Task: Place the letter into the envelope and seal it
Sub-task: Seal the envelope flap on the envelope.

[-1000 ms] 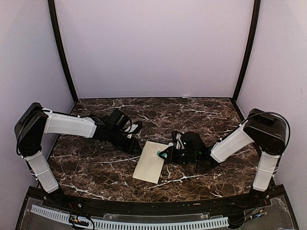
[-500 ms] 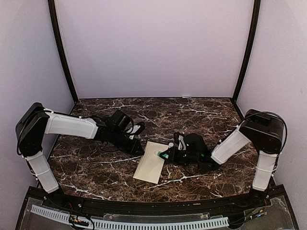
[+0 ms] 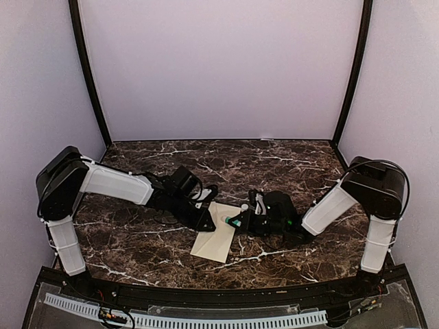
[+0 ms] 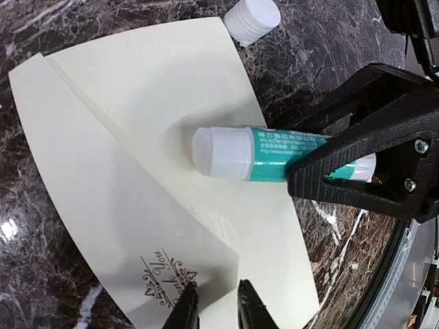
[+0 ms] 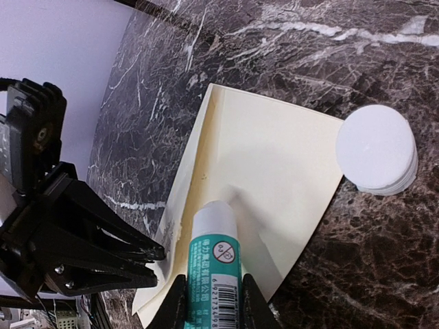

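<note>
Cream paper envelope (image 4: 144,137), triangular flap, on veined marble table (image 3: 137,240)

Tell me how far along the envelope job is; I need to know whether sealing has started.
No loose letter is visible, so it seems to be inside the envelope already. Sealing is under way: the right tool holds a glue stick, its cap off on the table, tip over the envelope, while the left tool is open at the tip of the flap. Left: closing the flap and pressing it down.
</note>
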Controlling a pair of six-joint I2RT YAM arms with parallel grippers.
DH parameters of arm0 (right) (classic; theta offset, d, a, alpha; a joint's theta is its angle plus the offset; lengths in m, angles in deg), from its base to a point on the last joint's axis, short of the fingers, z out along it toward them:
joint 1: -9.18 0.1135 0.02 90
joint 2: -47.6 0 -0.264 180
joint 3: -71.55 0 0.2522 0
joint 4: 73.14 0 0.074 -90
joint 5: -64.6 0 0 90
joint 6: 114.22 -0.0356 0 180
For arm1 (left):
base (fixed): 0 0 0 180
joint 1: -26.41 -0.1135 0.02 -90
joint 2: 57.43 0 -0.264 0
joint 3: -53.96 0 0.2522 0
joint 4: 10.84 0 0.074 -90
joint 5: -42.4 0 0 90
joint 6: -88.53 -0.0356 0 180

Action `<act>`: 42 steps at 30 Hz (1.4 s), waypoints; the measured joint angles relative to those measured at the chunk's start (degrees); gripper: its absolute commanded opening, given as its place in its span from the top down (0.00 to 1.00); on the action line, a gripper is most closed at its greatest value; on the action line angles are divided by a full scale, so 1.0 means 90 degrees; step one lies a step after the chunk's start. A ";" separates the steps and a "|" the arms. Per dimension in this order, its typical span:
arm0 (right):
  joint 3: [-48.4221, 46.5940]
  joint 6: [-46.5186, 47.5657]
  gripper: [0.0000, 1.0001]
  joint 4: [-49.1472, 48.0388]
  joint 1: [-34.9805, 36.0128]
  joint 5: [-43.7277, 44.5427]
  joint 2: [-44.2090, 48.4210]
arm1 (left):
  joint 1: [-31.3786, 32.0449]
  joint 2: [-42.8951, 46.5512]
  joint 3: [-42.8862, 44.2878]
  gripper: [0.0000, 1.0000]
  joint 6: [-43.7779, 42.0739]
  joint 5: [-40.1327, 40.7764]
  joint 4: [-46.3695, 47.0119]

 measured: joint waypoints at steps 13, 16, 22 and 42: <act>0.0175 0.0248 0.83 0.0070 -0.0005 0.0078 0.0461 | 0.0019 -0.0214 0.0010 0.85 0.0070 0.0095 0.0100; 0.0177 0.0415 0.83 0.0172 -0.0005 0.0126 0.0940 | 0.0019 -0.0214 0.0010 0.85 0.0090 0.0160 0.0095; 0.0177 0.0738 0.83 0.0529 -0.0005 0.0393 0.1719 | 0.0039 -0.0204 0.0010 0.86 0.0119 0.0211 0.0100; 0.0182 0.1144 0.83 0.1676 -0.0012 0.1103 0.2560 | 0.0058 -0.0182 0.0049 0.90 0.0415 0.0100 0.0396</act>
